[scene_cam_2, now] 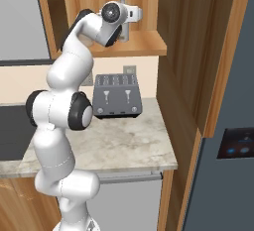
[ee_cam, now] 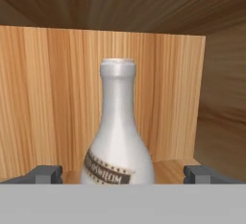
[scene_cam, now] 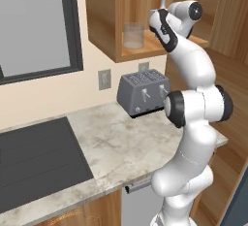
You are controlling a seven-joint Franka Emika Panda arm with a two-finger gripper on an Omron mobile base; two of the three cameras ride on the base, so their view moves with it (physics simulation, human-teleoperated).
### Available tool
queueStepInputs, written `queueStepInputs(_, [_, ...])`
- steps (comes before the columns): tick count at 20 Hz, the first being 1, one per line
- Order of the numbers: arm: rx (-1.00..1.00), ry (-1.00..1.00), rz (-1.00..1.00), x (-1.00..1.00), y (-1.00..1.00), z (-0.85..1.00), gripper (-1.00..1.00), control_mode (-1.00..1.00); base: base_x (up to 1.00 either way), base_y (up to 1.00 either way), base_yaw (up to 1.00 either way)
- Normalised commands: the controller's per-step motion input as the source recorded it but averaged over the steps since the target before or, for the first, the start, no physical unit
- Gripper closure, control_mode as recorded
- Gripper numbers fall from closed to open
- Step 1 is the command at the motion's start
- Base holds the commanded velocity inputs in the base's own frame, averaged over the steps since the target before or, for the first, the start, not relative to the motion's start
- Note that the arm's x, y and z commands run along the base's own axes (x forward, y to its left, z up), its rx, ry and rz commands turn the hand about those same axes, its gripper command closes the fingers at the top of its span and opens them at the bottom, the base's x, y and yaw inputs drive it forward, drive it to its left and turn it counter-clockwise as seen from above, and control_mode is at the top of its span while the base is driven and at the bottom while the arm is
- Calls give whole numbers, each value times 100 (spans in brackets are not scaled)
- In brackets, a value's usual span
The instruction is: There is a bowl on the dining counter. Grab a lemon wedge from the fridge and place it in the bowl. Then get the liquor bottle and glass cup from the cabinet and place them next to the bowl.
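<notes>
Pincer (ee_cam: 123, 175) first: mine is spread wide, its two dark tips low at the left and right of the hand view, and the liquor bottle (ee_cam: 119, 141) stands upright between them at centre frame. Neither tip touches the glass as far as I can see, so I hold nothing yet.

I judge I am at the bottle-fetching step, lined up but not closed. In the left base view my hand is raised to the cabinet (scene_cam: 104, 21) at the upper middle of the frame, with the bottle's neck just peeking above my wrist. The glass cup (scene_cam: 133, 36) sits on the same shelf, to the left of my hand in that frame and apart from it, untouched. So both cabinet items remain to be carried. Whether the lemon wedge already lies in the bowl I cannot tell from these pictures.

Around me: a grey toaster (scene_cam: 143, 93) stands on the marbled worktop (scene_cam: 116, 147) directly under the shelf, a dark cooktop (scene_cam: 38, 159) fills the lower left of the left base view, and the fridge (scene_cam_2: 233, 150) rises at the right edge of the right base view. The cabinet's back wall is close behind the bottle, and when I withdraw, the shelf edge and the toaster below look like the likeliest things to knock.
</notes>
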Motion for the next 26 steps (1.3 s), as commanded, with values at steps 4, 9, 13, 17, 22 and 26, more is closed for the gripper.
queueStepInputs(4, [0, 2, 0, 14, 10, -5, -100, -100, 0, 0, 0])
queueStepInputs(9, [0, 1, 0, 11, 0, 0, -100, -100, 0, 0, 0])
queueStepInputs(13, [0, 1, 0, 12, 0, 0, -100, -100, 0, 0, 0])
queueStepInputs(17, [0, 3, 0, 14, 0, -5, 100, -100, 0, 0, 0])
queueStepInputs(22, [0, 2, 0, 7, 0, -5, 100, -100, 0, 0, 0])
queueStepInputs(26, [0, 4, 0, 3, 0, -1, 100, -100, 0, 0, 0])
